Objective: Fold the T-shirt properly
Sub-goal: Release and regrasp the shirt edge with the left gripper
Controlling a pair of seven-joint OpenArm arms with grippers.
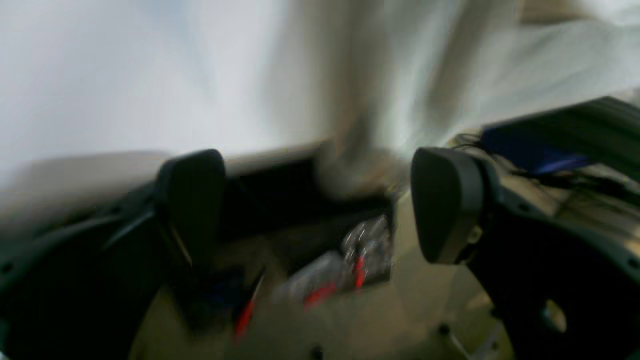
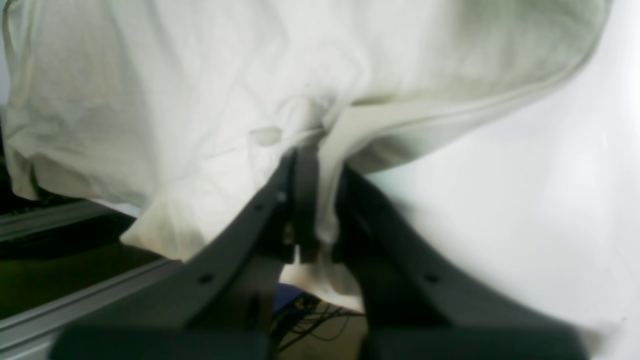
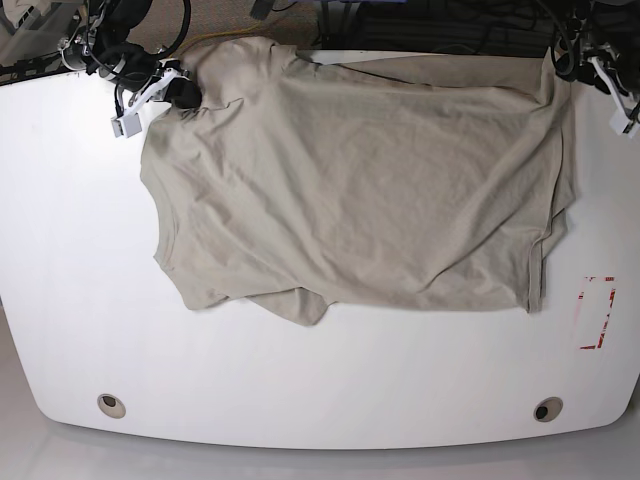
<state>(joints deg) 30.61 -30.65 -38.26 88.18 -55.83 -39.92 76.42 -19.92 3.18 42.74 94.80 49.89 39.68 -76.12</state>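
The beige T-shirt (image 3: pixel 350 190) lies spread and wrinkled over the far half of the white table (image 3: pixel 320 390), with one corner folded under at its near edge. At the far left corner my right gripper (image 3: pixel 178 92) is shut on a bunch of the shirt's fabric. In the right wrist view, cloth (image 2: pixel 200 100) is pinched between the closed fingers of that gripper (image 2: pixel 306 152). My left gripper (image 1: pixel 320 205) is open and blurred, with nothing between its fingers (image 1: pixel 442 205), just beyond the shirt's far right corner (image 3: pixel 560 75). A strip of the shirt (image 1: pixel 355 115) hangs ahead of it.
A red-marked rectangle (image 3: pixel 597 312) sits on the table at the right. Two round holes (image 3: pixel 112 405) (image 3: pixel 547 409) are near the front edge. Cables and dark equipment (image 3: pixel 430 25) lie behind the table's far edge.
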